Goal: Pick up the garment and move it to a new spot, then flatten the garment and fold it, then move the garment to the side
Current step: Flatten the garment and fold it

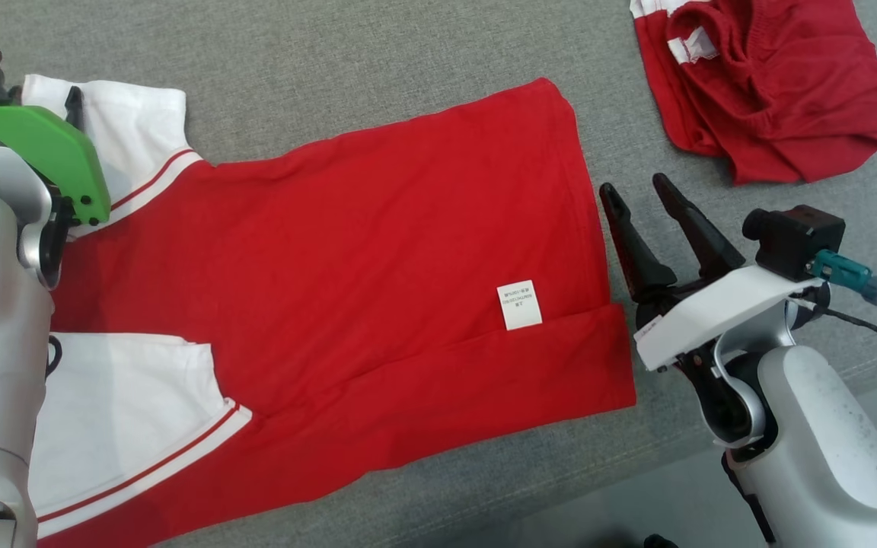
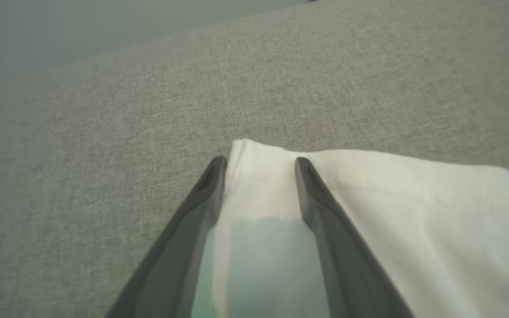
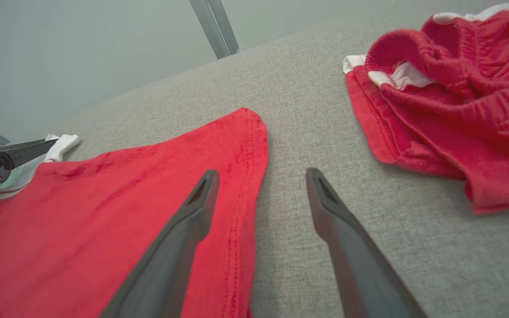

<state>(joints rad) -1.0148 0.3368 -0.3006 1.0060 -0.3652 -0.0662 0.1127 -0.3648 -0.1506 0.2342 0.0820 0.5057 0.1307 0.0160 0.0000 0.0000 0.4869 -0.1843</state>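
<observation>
The red T-shirt (image 1: 377,251) lies flat on the grey desk (image 1: 332,53). Its long axis runs across the robot's front, with the white sleeves to the robot's left and the hem to its right. The left end effector (image 2: 261,163) is released, its fingers straddling the corner of the far sleeve (image 2: 413,198). The right end effector (image 1: 636,186) is released, just beside the hem. Judgement: each arm is nearest its own end of the shirt for the fold.

Grey surface (image 1: 377,53) — flat red shirt (image 1: 377,251), crumpled red shorts (image 1: 781,91).
</observation>
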